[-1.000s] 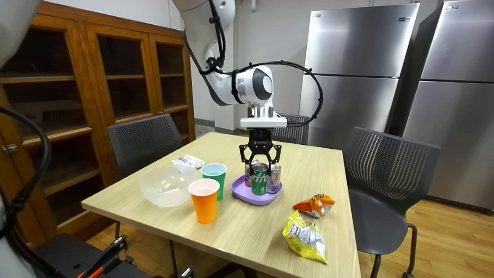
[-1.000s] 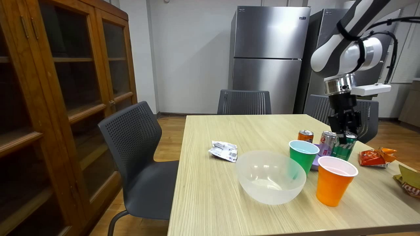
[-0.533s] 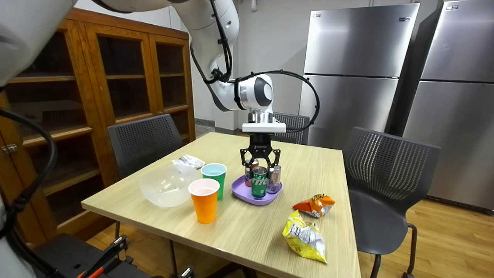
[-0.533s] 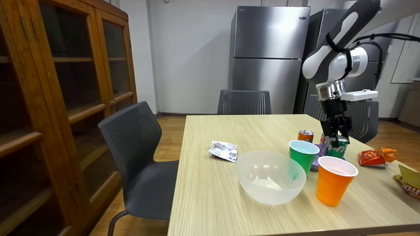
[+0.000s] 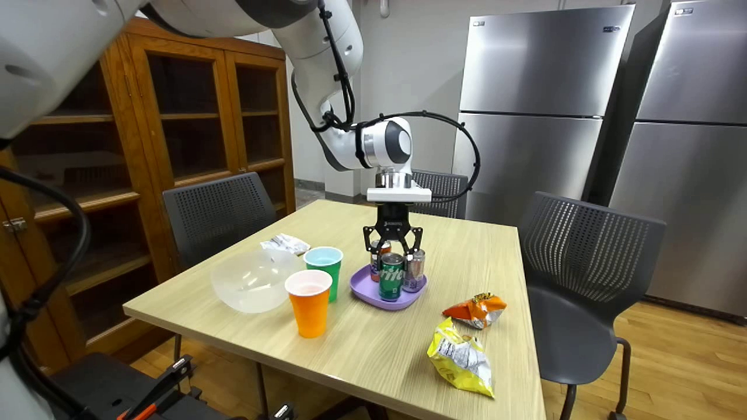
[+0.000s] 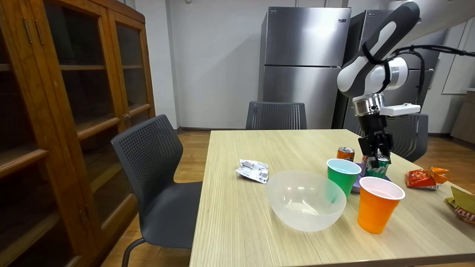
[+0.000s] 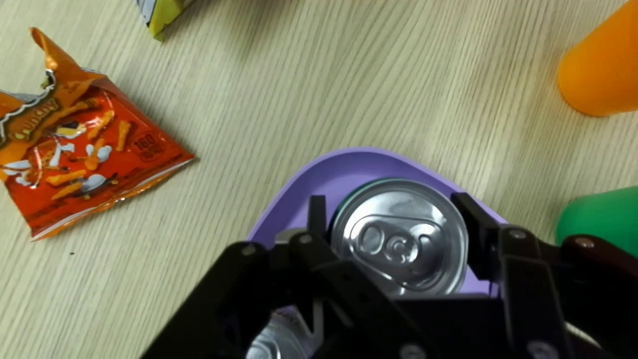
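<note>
Bright, even light, apparently from above, with shine gathering on metal and gloss.

In an exterior view, pale glare runs down the refrigerator (image 6: 308,40) at upper centre, a soft diagonal shadow crosses the wall (image 6: 219,70) beside it, and the bowl (image 6: 306,204) carries small white highlights; the cabinet (image 6: 70,135) at the left leans with wide-angle stretch (and is nearly black inside). In the wrist view, the can (image 7: 398,237) glints at its lid, while the black gripper (image 7: 389,207) along the bottom loses detail in darkness and soft focus.
</note>
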Controlling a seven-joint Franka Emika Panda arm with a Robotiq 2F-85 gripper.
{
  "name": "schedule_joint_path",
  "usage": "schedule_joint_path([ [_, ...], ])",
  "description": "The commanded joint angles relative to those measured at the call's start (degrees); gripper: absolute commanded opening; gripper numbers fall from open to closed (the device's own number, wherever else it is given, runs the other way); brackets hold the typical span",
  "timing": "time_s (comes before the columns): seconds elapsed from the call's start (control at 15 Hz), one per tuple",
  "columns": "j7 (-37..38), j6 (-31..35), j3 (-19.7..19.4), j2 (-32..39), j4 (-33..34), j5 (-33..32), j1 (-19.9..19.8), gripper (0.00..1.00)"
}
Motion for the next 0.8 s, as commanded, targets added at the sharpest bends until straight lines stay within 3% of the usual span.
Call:
schedule_joint_path([
  [0.0, -1.24, -3.54, 0.44, 1.21, 3.44, -0.67, 0.05, 0.38],
  [0.07, -1.2, -3.66, 0.41, 1.37, 3.62, -0.74, 0.09, 0.38],
  [0.13, -1.15, -3.7, 0.37, 1.36, 3.66, -0.76, 0.08, 0.71],
  [0.2, -1.07, -3.62, 0.35, 1.3, 3.63, -0.74, 0.05, 0.9],
  [0.27, -0.98, -3.63, 0.33, 1.12, 3.59, -0.69, -0.01, 0.95],
  [0.33, -1.08, -3.6, 0.36, 0.72, 3.39, -0.64, -0.11, 1.0],
  [0.73, -1.75, -2.59, 0.61, -2.76, 1.02, -0.25, -0.76, 1.0],
])
